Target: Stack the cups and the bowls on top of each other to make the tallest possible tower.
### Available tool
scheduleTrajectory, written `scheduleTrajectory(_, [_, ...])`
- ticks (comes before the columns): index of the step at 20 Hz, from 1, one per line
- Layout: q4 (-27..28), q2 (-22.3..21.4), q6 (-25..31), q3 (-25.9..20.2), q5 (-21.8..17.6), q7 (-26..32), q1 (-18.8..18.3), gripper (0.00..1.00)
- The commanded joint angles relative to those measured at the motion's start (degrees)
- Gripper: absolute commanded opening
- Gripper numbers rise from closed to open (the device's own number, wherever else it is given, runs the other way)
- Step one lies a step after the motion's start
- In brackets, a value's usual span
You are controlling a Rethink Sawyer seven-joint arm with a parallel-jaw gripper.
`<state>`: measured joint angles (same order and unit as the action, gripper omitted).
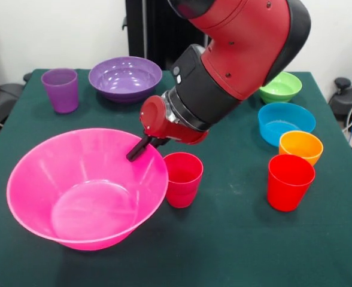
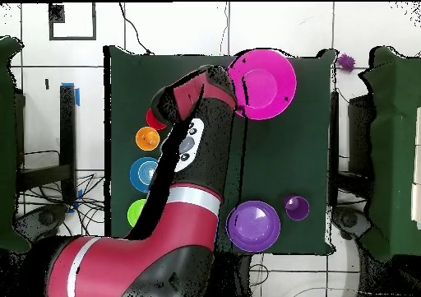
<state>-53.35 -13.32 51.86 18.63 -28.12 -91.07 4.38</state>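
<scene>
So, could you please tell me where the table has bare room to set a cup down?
Bare cloth runs between the magenta cup and the red cup, and along the near edge in front of them. Another patch lies between the purple cup and the huge pink bowl. The side with the green bowl, blue bowl and orange cup is crowded.

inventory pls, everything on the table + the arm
huge pink bowl: 1, pink, front view's near left, empty
purple bowl: 1, purple, far side
purple cup: 1, translucent purple, far left
magenta cup: 1, beside the pink bowl's right rim
green bowl: 1, far right
blue bowl: 1, right
orange cup: 1, right, behind the red cup
red cup: 1, near right
table: 1, dark green top
gripper: 1, black, at the pink bowl's rim
</scene>
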Motion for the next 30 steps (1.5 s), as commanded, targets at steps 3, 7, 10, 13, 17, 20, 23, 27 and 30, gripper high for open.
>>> scheduleTrajectory(3, [-0.3, -2.5, 2.7, -4.1, -6.3, 18.1, 0.6, 0.0])
scheduleTrajectory(7, [0.7, -1.8, 2.3, -4.8, -7.3, 17.8, 0.3, 0.0])
scheduleTrajectory(10, [0.8, -1.5, 1.9, -5.3, -7.9, 17.1, 0.1, 0.0])
scheduleTrajectory(13, [1.7, -0.5, 2.7, -5.9, -7.5, 16.2, -0.4, 0.0])
scheduleTrajectory(17, [0.9, -0.9, 3.4, -6.1, -6.7, 15.8, -0.8, 0.0])
scheduleTrajectory(20, [-0.2, -1.5, 4.6, -5.9, -6.2, 15.6, -0.8, 0.0])
scheduleTrajectory(23, [0.0, -1.6, 5.4, -5.8, -6.2, 16.2, -0.8, 0.0])
scheduleTrajectory(27, [-0.3, -1.5, 5.6, -5.8, -6.0, 15.7, -0.9, 0.0])
scheduleTrajectory(30, [-0.5, -1.5, 5.9, -5.8, -6.1, 16.2, -0.9, 0.0])
